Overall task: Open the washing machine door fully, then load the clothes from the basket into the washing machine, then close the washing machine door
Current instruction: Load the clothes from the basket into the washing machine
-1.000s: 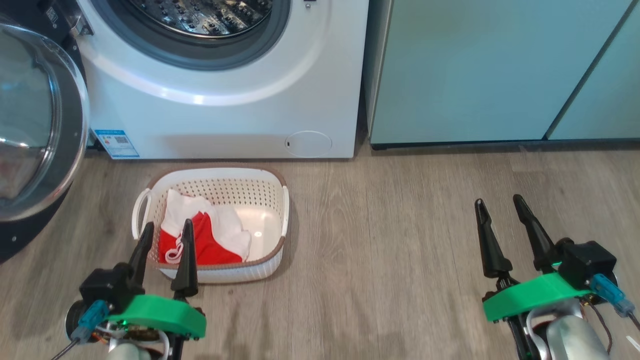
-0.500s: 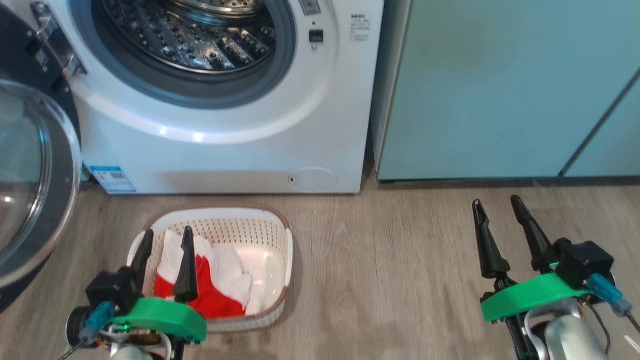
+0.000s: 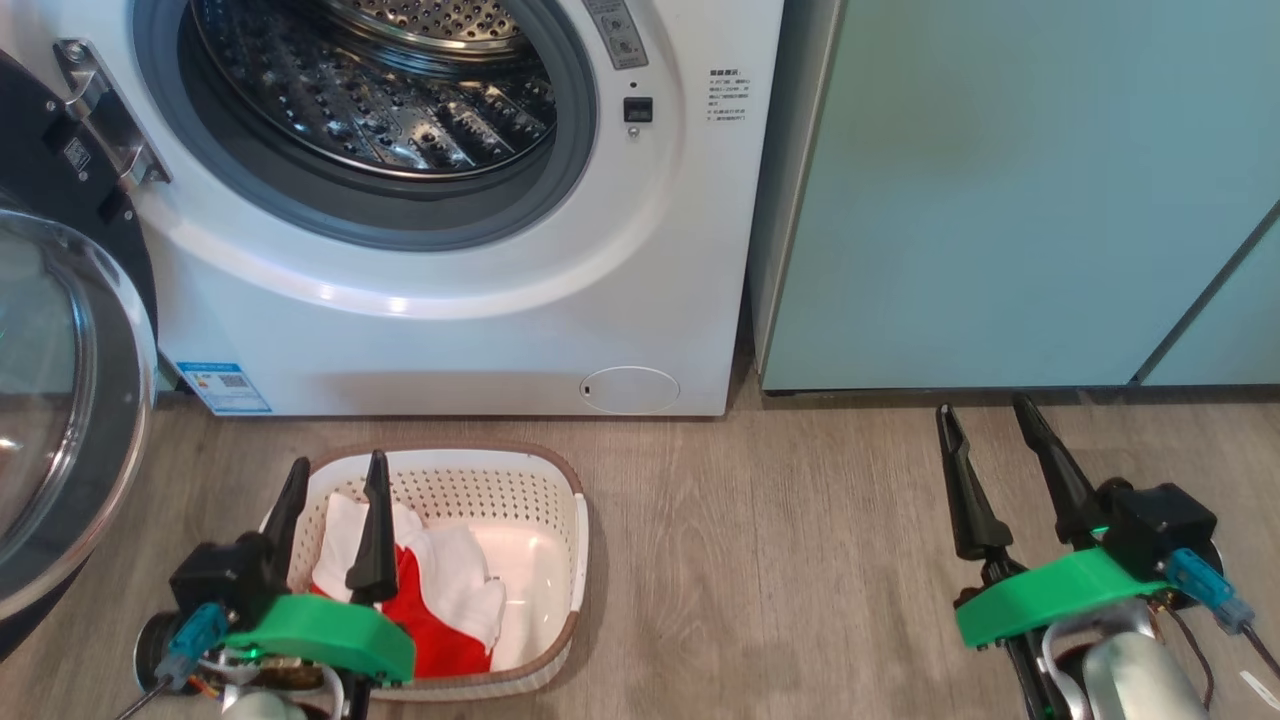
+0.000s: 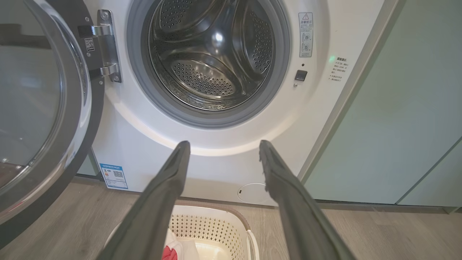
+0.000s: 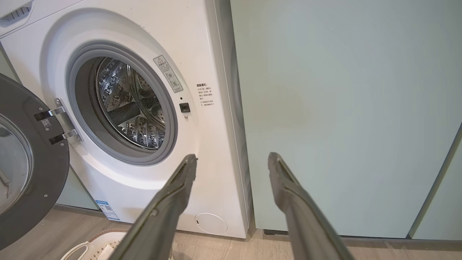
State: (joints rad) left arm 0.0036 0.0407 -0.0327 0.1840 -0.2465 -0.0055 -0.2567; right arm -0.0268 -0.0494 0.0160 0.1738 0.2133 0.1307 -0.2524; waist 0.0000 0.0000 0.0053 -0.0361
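Clothes (image 3: 440, 600): red-and-white bundle, left half of the basket (image 3: 480, 495), lower left of head view. Basket on wood floor (image 3: 780, 560), just in front of the washing machine (image 3: 450, 330), below the grey-rimmed drum opening.

Washing machine door (image 3: 50, 400): swung wide open, far left edge, hinged left of the drum; steel drum interior in plain sight, upper centre.

Left gripper (image 3: 338, 460): fingers apart, holding nothing, above the basket's near-left corner, one finger's lower part overlapping the clothes in frame; contact not determinable.

Right gripper (image 3: 982, 405): fingers apart, empty, lower right, over bare floor, well apart from the basket.

Pale teal cabinets (image 3: 1000, 200): right of the machine, upper right.
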